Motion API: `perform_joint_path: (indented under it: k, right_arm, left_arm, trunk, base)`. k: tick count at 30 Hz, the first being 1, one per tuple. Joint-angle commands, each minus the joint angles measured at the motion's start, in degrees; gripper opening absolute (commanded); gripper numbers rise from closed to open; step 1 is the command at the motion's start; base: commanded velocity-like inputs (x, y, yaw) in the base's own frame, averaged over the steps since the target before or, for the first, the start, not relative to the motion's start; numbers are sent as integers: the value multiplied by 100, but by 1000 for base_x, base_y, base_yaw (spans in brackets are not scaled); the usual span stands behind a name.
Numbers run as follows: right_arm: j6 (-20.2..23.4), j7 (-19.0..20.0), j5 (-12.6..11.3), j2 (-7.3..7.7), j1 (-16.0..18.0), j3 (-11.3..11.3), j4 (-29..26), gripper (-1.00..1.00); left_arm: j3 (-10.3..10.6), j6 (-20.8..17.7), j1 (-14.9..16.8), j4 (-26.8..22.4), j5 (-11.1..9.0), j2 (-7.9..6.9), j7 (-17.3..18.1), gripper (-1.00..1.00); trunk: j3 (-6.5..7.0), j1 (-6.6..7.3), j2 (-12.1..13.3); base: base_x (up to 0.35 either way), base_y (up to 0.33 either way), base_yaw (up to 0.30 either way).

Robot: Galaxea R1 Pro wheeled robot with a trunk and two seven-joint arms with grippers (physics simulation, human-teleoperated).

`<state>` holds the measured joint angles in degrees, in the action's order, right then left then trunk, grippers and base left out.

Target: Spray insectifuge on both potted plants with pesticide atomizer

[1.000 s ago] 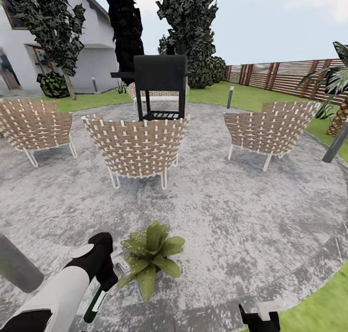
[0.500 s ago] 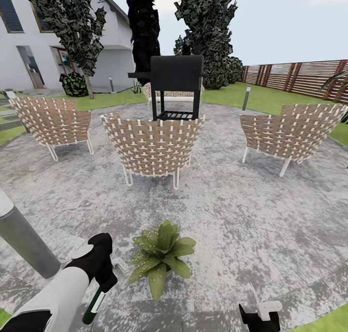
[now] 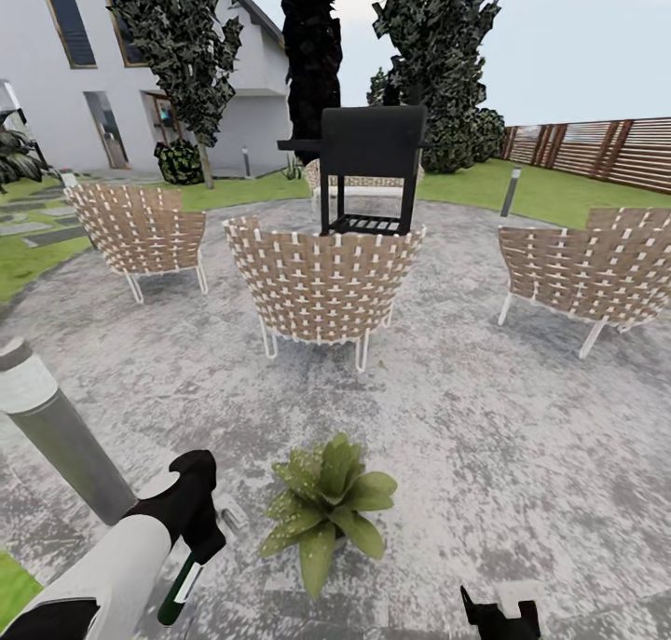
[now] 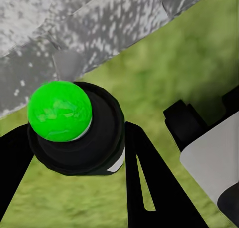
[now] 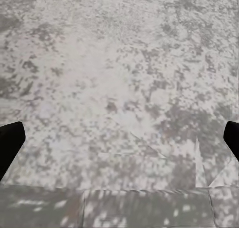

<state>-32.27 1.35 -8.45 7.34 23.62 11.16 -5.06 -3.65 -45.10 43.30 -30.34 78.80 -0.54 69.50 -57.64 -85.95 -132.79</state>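
Left gripper (image 3: pixel 194 549) clamps the pesticide atomizer (image 3: pixel 180 588) beside a potted plant (image 3: pixel 328 507); right gripper (image 5: pixel 119 138) stands spread, empty.

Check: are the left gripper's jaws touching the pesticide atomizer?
Touching. The left wrist view shows the left gripper with both jaws pressed against the pesticide atomizer.

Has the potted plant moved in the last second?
No. The plant keeps its place before the middle chair; both slid right together because the camera turned.
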Motion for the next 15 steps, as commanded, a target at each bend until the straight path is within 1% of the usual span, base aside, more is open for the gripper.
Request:
perform_joint_path:
  k: [1,6,10,15]
  right_arm:
    - [-16,16,-61,3,2,44,-1,100]
    - [-25,23,-52,13,2,44,5,100]
    - [-21,23,-60,7,2,44,-2,100]
    - [-19,23,-60,4,2,50,-4,100]
  left_arm:
    - [-31,-43,3,-7,47,8,46,-100]
    - [-24,-43,-3,-7,47,10,37,-100]
    - [-48,-45,3,-15,47,-14,37,-100]
    - [-72,-45,3,-15,47,4,37,-100]
  trunk:
    - [-6,-2,-2]
    - [-6,-2,-2]
    - [-6,-2,-2]
    - [-6,-2,-2]
  base:
    - [210,-203,114]
    - [34,-262,16]
    - [-114,-215,12]
    - [135,-211,239]
